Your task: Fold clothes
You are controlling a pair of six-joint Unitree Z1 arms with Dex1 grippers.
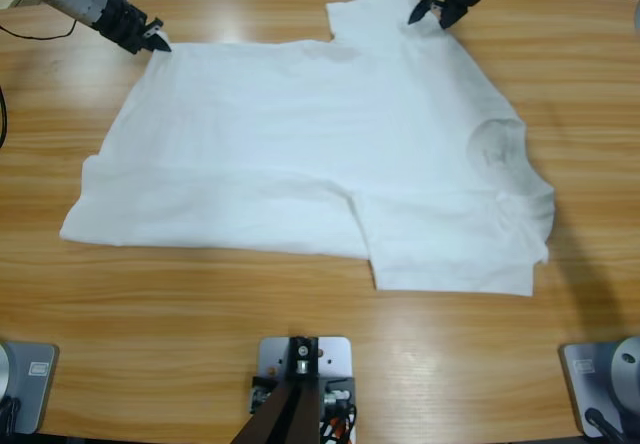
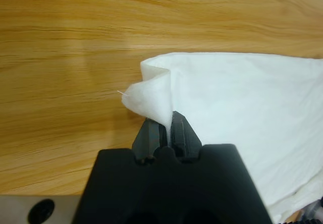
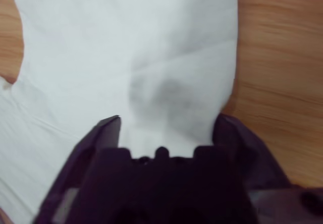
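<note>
table: a long wooden table of pale oak grain (image 1: 300, 354) is shown bearing the whole garment, the far sleeve reaching up to its far edge.
shirt: a plain white short-sleeved cotton t-shirt (image 1: 300, 164) is laid flat across the middle of the table, neck towards the right of the high view, one sleeve towards the far edge and one towards the near edge.
right arm: the right gripper of two black jaws (image 1: 432, 12) (image 3: 166, 130) is seen above the far sleeve; its jaws are spread wide with white cloth lying between and beneath them, and nothing is held.
left arm: the left gripper of two black jaws (image 1: 160, 44) (image 2: 164, 125) is placed at the far hem corner (image 2: 146, 95); its jaws are pressed together on a small pinch of that corner, which is raised in a peak.
step in hand: the two far points are judged to be in the course of being taken, one secured and one not yet.
next move: the right jaws would need to be lowered and closed on the sleeve edge before both points are carried together towards the near side.
</note>
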